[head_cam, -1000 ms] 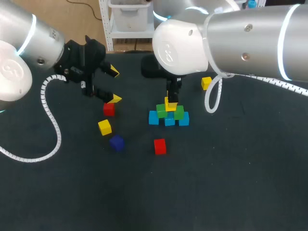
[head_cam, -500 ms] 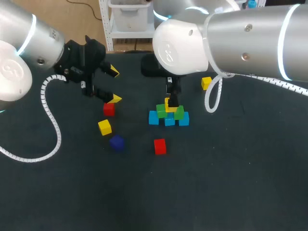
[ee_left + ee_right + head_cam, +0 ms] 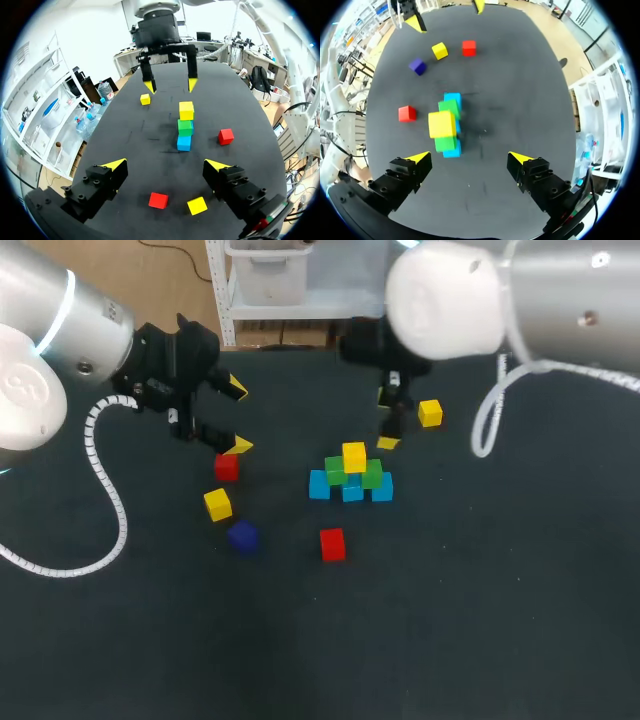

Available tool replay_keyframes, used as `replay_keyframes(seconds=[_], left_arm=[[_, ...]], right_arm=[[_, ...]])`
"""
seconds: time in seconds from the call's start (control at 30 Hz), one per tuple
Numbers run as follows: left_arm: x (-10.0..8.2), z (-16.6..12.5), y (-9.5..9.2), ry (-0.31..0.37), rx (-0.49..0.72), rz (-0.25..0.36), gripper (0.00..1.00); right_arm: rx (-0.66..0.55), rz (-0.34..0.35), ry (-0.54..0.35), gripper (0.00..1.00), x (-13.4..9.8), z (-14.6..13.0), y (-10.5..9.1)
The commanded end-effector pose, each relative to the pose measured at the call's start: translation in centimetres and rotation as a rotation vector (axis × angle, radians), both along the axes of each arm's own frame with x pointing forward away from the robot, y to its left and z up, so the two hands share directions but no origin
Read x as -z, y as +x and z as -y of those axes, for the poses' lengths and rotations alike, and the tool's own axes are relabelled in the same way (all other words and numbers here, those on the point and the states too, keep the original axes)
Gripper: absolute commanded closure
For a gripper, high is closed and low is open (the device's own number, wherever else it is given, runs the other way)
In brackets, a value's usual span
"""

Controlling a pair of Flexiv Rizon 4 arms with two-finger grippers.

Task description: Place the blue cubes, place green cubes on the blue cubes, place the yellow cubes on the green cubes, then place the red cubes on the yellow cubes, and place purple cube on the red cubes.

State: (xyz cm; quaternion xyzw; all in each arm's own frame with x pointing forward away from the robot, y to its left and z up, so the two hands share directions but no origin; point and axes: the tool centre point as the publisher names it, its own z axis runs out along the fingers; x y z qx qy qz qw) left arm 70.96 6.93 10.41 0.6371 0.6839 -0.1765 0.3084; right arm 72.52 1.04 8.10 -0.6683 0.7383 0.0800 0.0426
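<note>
**While the stack waits for its next yellow, both claws hang wide and empty**

Right claw (image 3: 387, 420) first: fingers spread wide, nothing between them, hanging above the dark matte table (image 3: 480, 620) just behind the stack of small coloured cubes (image 3: 352, 478). That stack reads three light-blue cubes at the base, two green ones across them, and one top yellow cube (image 3: 354, 456) seated on the greens. From the right wrist it sits just ahead of the claw, nearer one finger than the other. An open claw clear of the pile fits a cube already set down, I'd say, with room left so nothing gets nudged. The arm comes in from the right, wrist bent steeply down.

A loose yellow cube (image 3: 430, 413) lies just beside this claw, on the side away from the stack. It looks the likely next pick, since the task speaks of yellows in the plural.

Left claw (image 3: 237, 417) now: also wide and empty, wrist angled so the fingers point down and in toward the table's middle. A small red cube (image 3: 227, 467) lies just under one fingertip, a second loose yellow cube (image 3: 218, 504) a little beyond, then the dark purple cube (image 3: 242, 536). Another red cube (image 3: 332, 544) lies near the stack, well apart from both claws. Parked over the spares, this arm sits out of the right arm's lane yet near pieces the upper layers need.
</note>
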Motion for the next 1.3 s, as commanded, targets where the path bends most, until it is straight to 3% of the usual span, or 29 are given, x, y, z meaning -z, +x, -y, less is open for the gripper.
replay_keyframes(seconds=[0.03,0.3,0.43,0.57,0.9,0.97,1.1,1.23,1.3], left_arm=[[0.1,-0.2,-0.1,-0.006,0.002,0.004,0.0],[0.1,-0.2,-0.1,-0.006,0.002,0.004,0.0],[0.1,-0.2,-0.1,-0.006,0.002,0.004,0.0],[0.1,-0.2,-0.1,-0.006,0.002,0.004,0.0],[0.1,-0.2,-0.1,-0.006,0.002,0.004,0.0],[0.1,-0.2,-0.1,-0.006,0.002,0.004,0.0],[0.1,-0.2,-0.1,-0.006,0.002,0.004,0.0],[0.1,-0.2,-0.1,-0.006,0.002,0.004,0.0],[0.1,-0.2,-0.1,-0.006,0.002,0.004,0.0]], right_arm=[[0.012,0.015,0.088,0.0,-0.4,2.6,-0.3],[0.026,-0.002,0.077,0.0,-0.4,4.8,2.2],[0.044,-0.032,0.126,0.0,-0.3,5.5,3.7],[0.022,-0.054,0.197,0.0,-0.9,5.3,4.0],[0.022,-0.054,0.197,0.0,-0.9,5.3,4.0],[0.152,-0.124,0.105,0.0,0.0,6.9,3.2],[0.308,-0.148,0.102,0.0,0.9,11.0,2.9],[0.216,-0.091,0.112,0.0,1.1,12.4,4.5],[0.076,-0.069,0.119,0.0,1.3,12.3,6.0]])
